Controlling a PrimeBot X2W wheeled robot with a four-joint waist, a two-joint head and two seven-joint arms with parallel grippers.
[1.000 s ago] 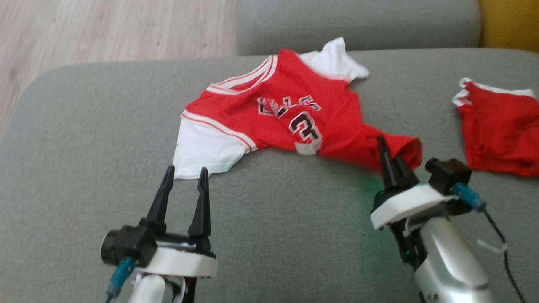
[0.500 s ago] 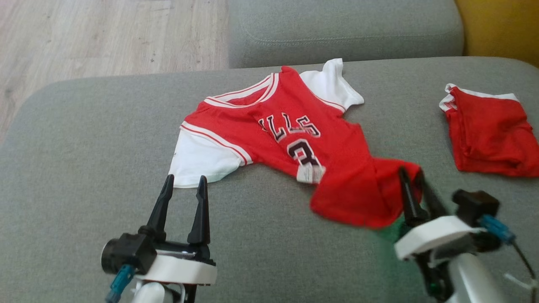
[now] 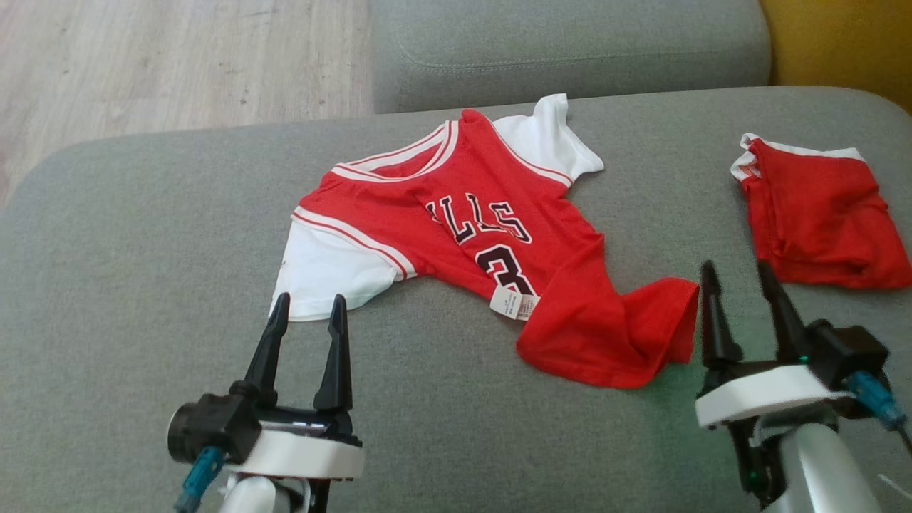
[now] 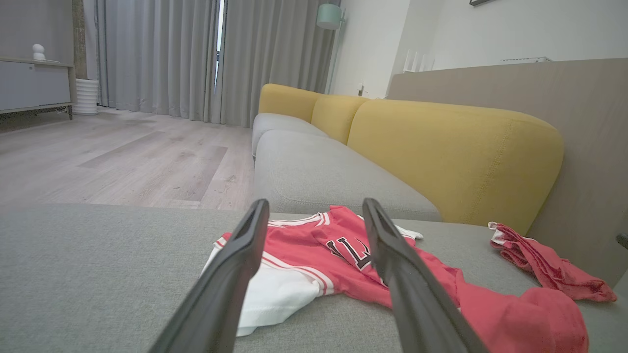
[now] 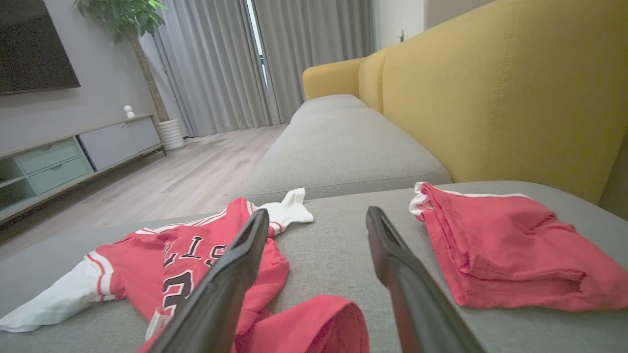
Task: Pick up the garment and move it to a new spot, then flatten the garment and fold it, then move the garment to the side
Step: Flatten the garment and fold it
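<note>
The jersey (image 3: 491, 235) is lying on the sofa (image 3: 142, 249), its hem bunching toward five o'clock. The left gripper (image 3: 308, 298) and right gripper (image 3: 735, 267) are standing wide apart, grasping nothing. A pinch on that doubled hem is risking catching both layers, trapping the fold.

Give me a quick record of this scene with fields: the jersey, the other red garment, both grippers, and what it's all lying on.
surface: grey sofa seat
main garment: red jersey, front up, not yet folded
hem: bunched and turned over at the end nearest the robot
white tag: showing below the number
other garment: folded red garment, apart from the jersey, on the robot's right
left gripper: open, empty, tips near the white sleeve
right gripper: open, empty, beside the bunched hem
background: yellow backrest, wooden floor
</note>
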